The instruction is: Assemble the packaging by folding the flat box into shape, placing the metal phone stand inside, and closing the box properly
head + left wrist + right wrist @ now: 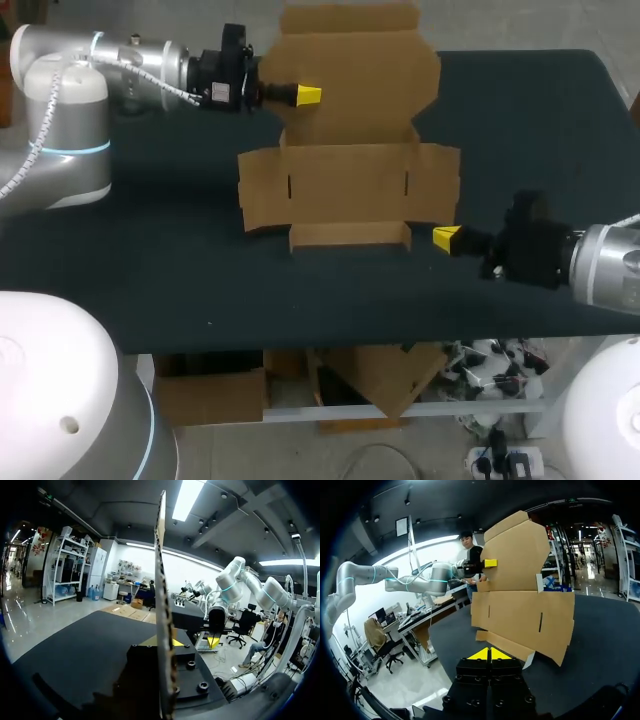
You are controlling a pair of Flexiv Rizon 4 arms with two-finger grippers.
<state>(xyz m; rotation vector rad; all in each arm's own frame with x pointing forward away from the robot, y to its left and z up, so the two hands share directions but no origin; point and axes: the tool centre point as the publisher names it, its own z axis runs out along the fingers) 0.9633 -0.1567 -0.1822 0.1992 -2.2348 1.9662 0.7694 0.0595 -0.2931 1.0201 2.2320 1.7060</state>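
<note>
Pinching the flat box [350, 185] by its upright far flap [352, 70], w/ cardboard edge-on betw. both yellow tips, left gripper [306, 95] sits nr the tabletop's [150, 270] far edge, left of middle. Box body lies mid-tabletop toward the far edge. Right gripper [446, 238], tips pressed together & holding nothing, is just beside the box's near right corner.

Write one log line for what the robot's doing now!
left gripper: shut on box, back panel raised | right gripper: shut, empty, beside box front
</note>
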